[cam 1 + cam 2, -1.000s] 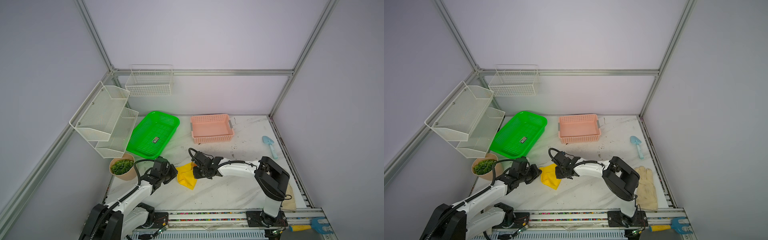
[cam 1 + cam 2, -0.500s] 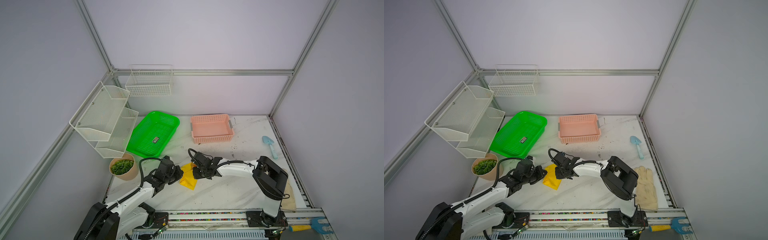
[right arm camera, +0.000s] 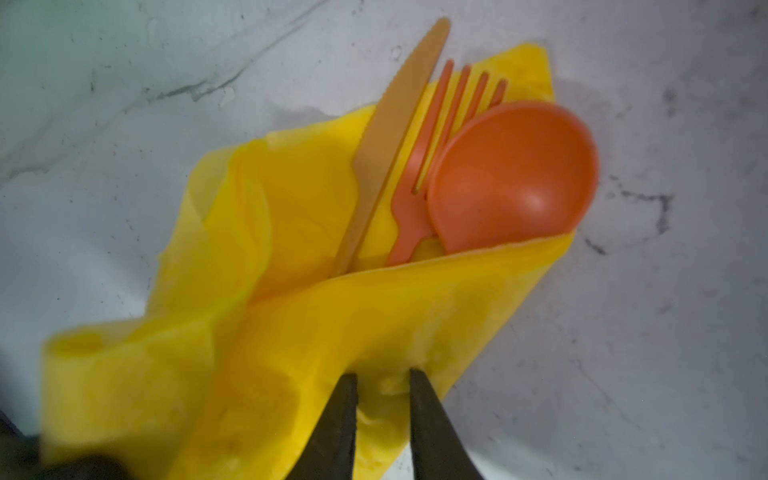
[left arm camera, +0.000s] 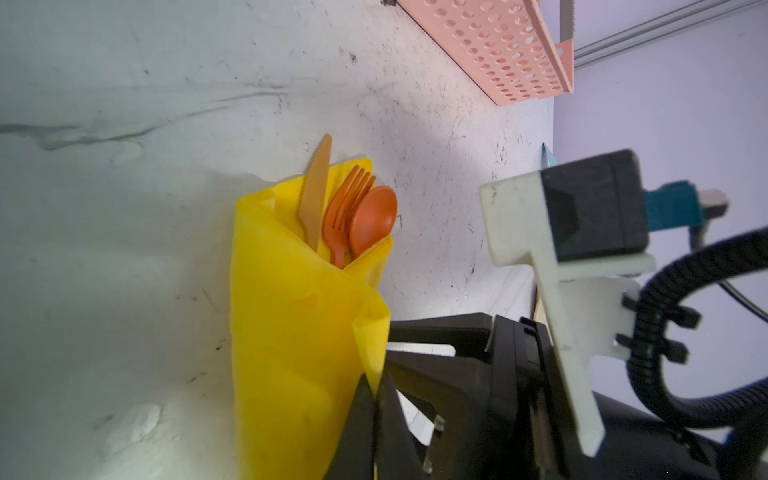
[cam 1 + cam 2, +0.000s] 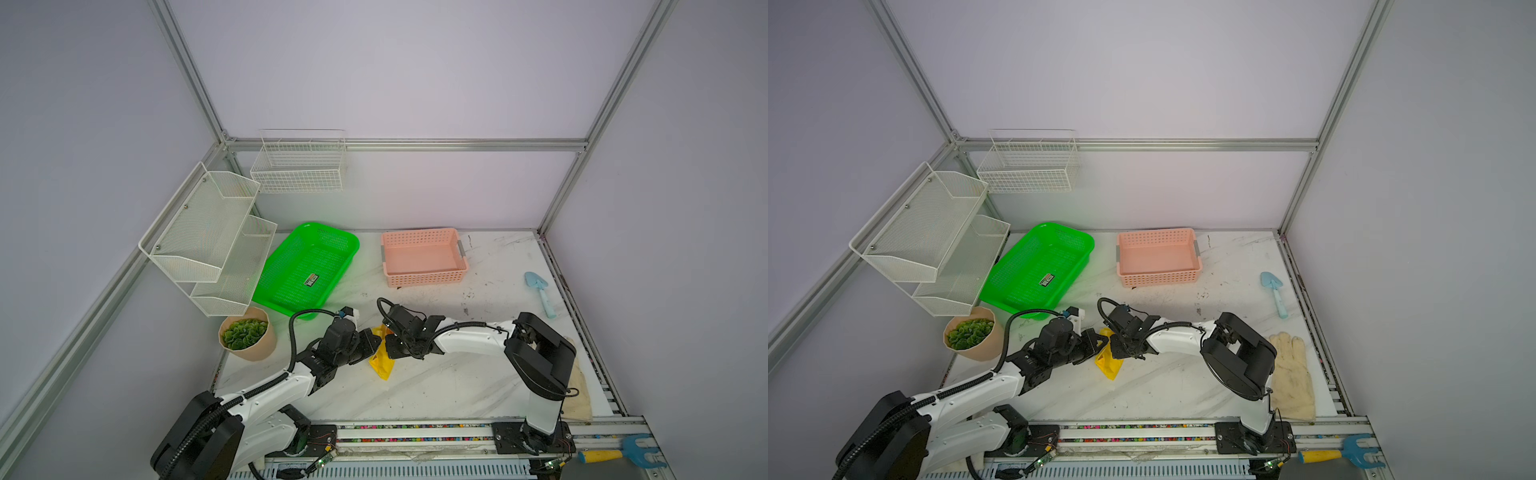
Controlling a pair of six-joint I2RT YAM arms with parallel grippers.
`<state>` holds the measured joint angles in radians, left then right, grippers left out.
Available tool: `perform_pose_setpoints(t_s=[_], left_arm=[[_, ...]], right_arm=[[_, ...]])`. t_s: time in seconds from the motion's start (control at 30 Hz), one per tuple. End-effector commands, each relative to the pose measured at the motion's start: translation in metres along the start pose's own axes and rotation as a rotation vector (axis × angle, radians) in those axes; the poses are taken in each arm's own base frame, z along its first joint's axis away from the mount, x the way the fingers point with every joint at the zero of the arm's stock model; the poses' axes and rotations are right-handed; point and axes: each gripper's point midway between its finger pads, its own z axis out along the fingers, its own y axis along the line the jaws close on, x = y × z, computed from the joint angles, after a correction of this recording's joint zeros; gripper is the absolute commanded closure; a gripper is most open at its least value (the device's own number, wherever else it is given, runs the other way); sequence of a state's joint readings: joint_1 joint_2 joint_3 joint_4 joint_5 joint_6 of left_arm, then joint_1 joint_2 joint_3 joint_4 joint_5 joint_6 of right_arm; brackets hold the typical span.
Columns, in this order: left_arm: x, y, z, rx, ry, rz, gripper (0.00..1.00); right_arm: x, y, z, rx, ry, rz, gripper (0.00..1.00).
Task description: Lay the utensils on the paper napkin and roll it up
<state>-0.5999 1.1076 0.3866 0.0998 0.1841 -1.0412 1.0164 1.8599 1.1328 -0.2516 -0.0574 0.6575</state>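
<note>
Your left pincer (image 4: 376, 390) is clamped tight on a loose flap of the yellow napkin (image 4: 299, 332). Your right pincer (image 3: 384, 395) stands narrow with a fold of the napkin between its tips. It isn't a grip, but that view is blurry. The napkin lies wrapped on the worktop (image 3: 644, 332), between the arms in both top views, well apart from the pink basket (image 5: 424, 257). The spoon (image 3: 515, 174), fork (image 3: 415, 174) and a knife (image 3: 395, 124) stick out of its open end.

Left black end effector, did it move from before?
Yes. In a top view the left end effector has slid rightward, away from the tan pot of green succulents, toward the yellow paper napkin.
</note>
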Motion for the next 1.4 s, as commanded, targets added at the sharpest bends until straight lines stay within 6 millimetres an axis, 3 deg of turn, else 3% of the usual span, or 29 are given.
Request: perform_pose_setpoints(t_s=[0.0,0.13,0.4,0.63,0.83,1.2,1.37], left_arm=[[-0.019,-0.050,-0.004,0.154,-0.054,0.023,0.96],[-0.012,-0.051,0.000,0.160,-0.022,0.026,0.96],[0.015,-0.029,0.017,0.108,0.092,0.018,0.96],[0.022,-0.023,0.025,0.095,0.119,0.027,0.96],[0.025,-0.022,0.026,0.089,0.132,0.038,0.97],[0.038,-0.041,0.031,0.078,0.161,0.140,0.97],[0.046,-0.046,0.035,0.076,0.185,0.173,0.98]], right_arm=[[0.008,-0.003,0.006,-0.003,0.019,0.004,0.74],[0.010,-0.004,0.008,-0.011,0.022,0.009,0.74],[0.005,0.000,-0.002,-0.040,0.001,0.023,0.75],[-0.013,0.011,-0.041,-0.086,-0.082,0.054,0.67],[-0.034,-0.011,-0.073,-0.088,-0.166,0.120,0.61],[-0.031,-0.047,-0.028,-0.043,-0.065,0.137,0.61],[-0.045,-0.041,-0.024,-0.049,-0.073,0.125,0.65]])
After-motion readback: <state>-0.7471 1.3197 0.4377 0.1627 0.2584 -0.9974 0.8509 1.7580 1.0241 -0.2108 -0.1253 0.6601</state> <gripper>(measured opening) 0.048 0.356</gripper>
